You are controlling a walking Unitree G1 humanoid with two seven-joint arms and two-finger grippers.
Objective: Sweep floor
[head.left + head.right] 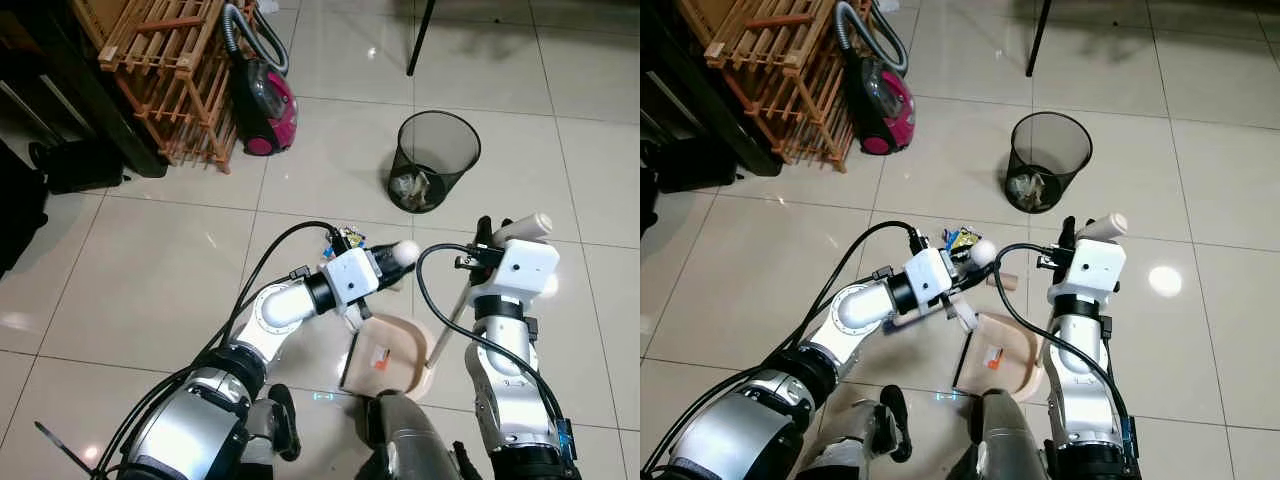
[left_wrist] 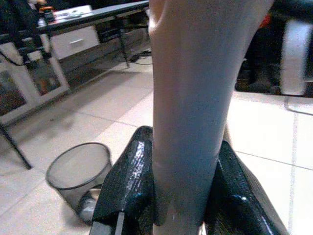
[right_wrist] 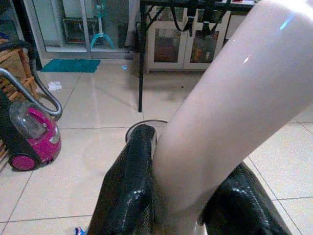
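here the left gripper (image 2: 181,196) is clamped on the brush handle (image 2: 195,98), the right gripper (image 3: 186,196) on the dustpan handle (image 3: 220,112); the beige dustpan (image 1: 385,355) rests on the tiled floor (image 1: 150,270) near the mesh bin (image 1: 433,160).

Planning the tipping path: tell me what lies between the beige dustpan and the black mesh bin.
In the left eye view, the left gripper with the brush handle lies between the beige dustpan and the black mesh bin.
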